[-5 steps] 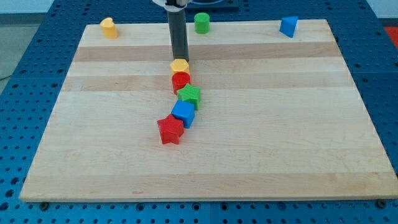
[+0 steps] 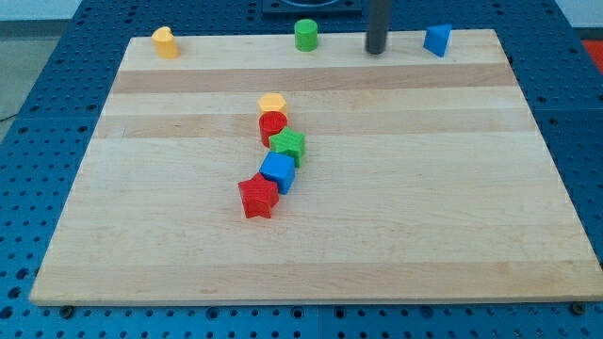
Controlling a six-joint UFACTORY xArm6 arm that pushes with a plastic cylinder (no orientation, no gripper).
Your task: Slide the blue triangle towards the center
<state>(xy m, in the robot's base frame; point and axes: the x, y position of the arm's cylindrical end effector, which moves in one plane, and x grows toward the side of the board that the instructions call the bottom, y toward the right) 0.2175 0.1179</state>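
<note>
Since the earlier frame my tip (image 2: 376, 51) has left the yellow block (image 2: 272, 102) for the view's top. No pincer exists to judge. Just right sits the blue triangle (image 2: 436, 40); I should round behind it, pushing centreward.

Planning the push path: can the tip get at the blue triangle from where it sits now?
Probably yes. My tip sits at the view's top, left of the blue triangle, with bare board between them. The green cylinder is on its other side, out of the way.
</note>
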